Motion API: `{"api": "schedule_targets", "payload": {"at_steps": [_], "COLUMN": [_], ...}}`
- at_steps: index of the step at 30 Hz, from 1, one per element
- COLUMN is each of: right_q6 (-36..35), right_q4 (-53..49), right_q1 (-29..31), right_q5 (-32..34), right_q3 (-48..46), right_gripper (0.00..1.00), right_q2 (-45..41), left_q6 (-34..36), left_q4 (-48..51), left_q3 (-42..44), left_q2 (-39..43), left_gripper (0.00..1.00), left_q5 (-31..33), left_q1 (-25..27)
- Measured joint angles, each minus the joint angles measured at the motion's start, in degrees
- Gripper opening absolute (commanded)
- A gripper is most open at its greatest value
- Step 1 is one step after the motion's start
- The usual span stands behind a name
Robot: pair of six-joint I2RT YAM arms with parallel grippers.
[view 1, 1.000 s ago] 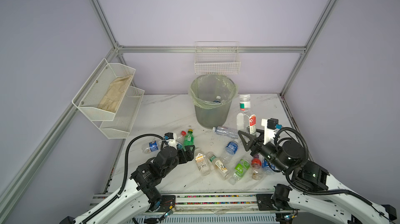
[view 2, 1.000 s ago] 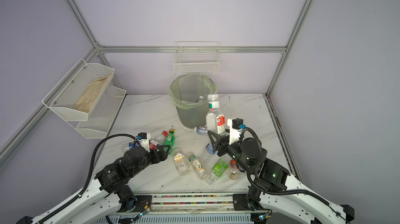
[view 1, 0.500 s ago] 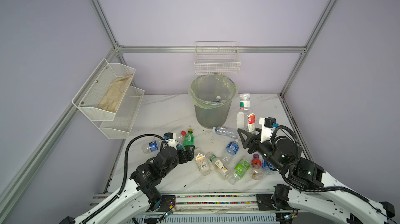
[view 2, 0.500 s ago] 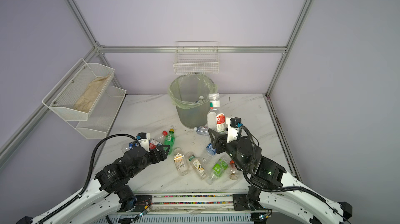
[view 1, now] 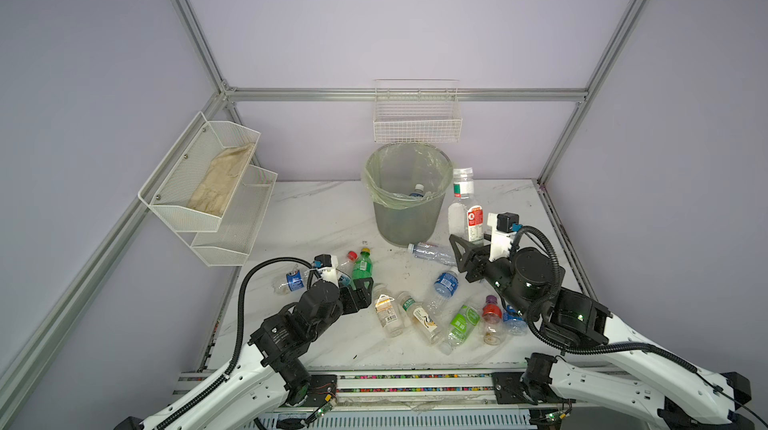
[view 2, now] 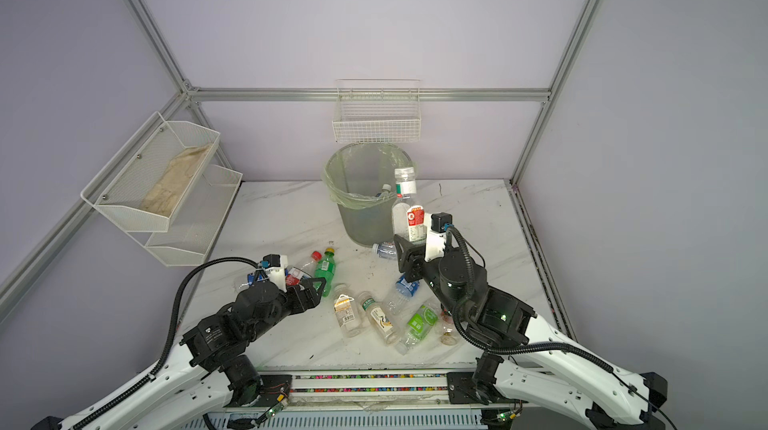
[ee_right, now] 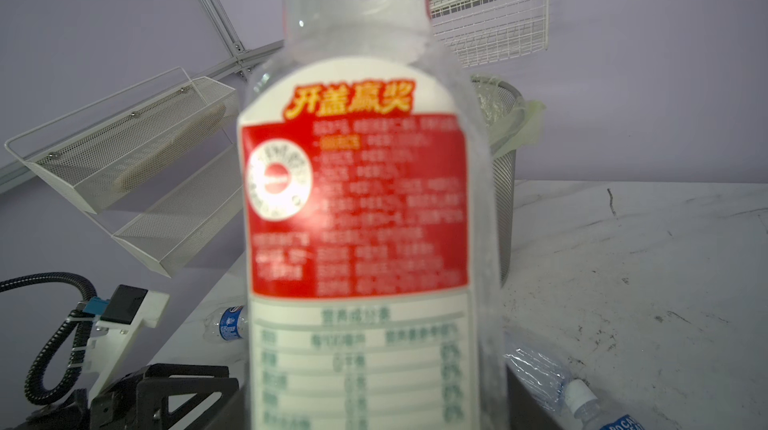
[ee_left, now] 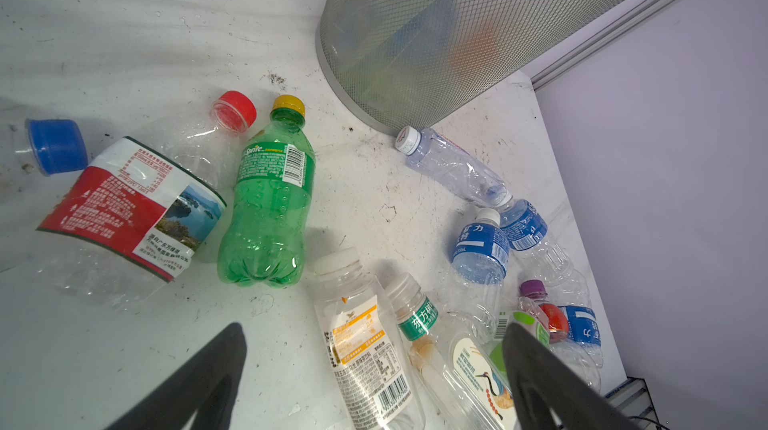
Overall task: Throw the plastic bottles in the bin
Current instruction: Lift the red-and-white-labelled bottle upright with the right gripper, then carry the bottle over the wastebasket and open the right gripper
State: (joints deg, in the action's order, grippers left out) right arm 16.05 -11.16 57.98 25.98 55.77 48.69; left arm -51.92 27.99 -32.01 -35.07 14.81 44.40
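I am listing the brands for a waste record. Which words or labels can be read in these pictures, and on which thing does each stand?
"Sprite": on the green bottle.
"开盖赢奖": on the label of the held bottle in the right gripper.
"东方树": on the green-banded bottle; the rest curves away.
"矿力", "特": on the blue-label bottle.
Fine print and barcode digits: too small or blurred.
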Motion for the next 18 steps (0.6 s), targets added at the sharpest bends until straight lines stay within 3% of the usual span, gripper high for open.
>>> {"api": "schedule_targets", "payload": {"at_steps": [13, 18], "right_q6": [-8.39, -10.23], "right_q4": [2.27, 2.05], "right_q1": [-1.09, -8.48], "right_q5": [4.90, 0.96], "right_q3": [15.67, 25.11], "right_gripper": [0.00, 0.00], "right_q2": [18.56, 29.00], "left_q6": [0.07, 0.28], "left_q4": [1.79, 3.13], "left_q3": [0.09, 0.09], "left_q2": [3.76, 4.48], "left_gripper": [0.94, 0.94], "left_q5": [0.72, 0.94], "left_q1": [0.00, 0.00]}}
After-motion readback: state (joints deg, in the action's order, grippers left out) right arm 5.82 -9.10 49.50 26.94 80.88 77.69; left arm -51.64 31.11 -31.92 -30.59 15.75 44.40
